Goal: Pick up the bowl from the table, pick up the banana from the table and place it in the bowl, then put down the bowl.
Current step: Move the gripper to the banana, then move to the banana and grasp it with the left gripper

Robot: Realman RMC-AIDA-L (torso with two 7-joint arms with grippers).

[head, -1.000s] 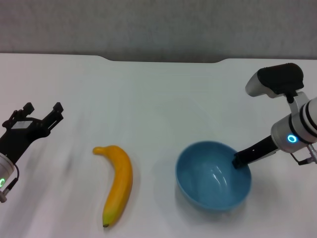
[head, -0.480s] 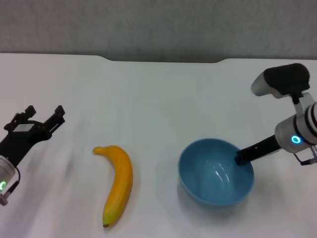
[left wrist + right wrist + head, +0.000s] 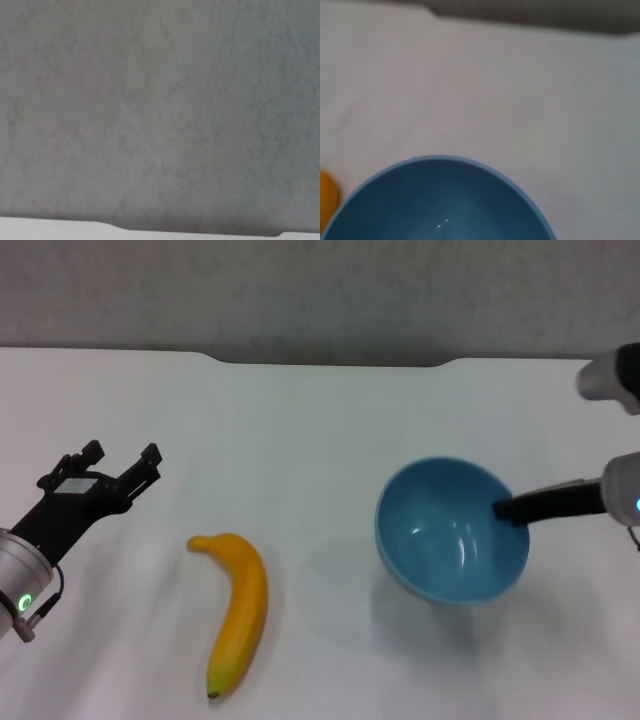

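The light blue bowl (image 3: pixel 452 531) hangs above the white table (image 3: pixel 300 420) at the right, tilted, its shadow below it. My right gripper (image 3: pixel 508 510) is shut on the bowl's right rim. The bowl's inside fills the low part of the right wrist view (image 3: pixel 440 205). The yellow-orange banana (image 3: pixel 240 608) lies on the table left of centre, dark tip toward me; a sliver of it shows in the right wrist view (image 3: pixel 327 202). My left gripper (image 3: pixel 122 466) is open and empty, above the table to the banana's far left.
The table's far edge has a shallow notch (image 3: pixel 330 362), with a grey wall behind it. The left wrist view shows only that grey wall (image 3: pixel 160 110) and a strip of table edge.
My right gripper has lifted the bowl up and to the right, off the table. My left gripper has moved right and forward, closer to the banana. The banana has not moved.
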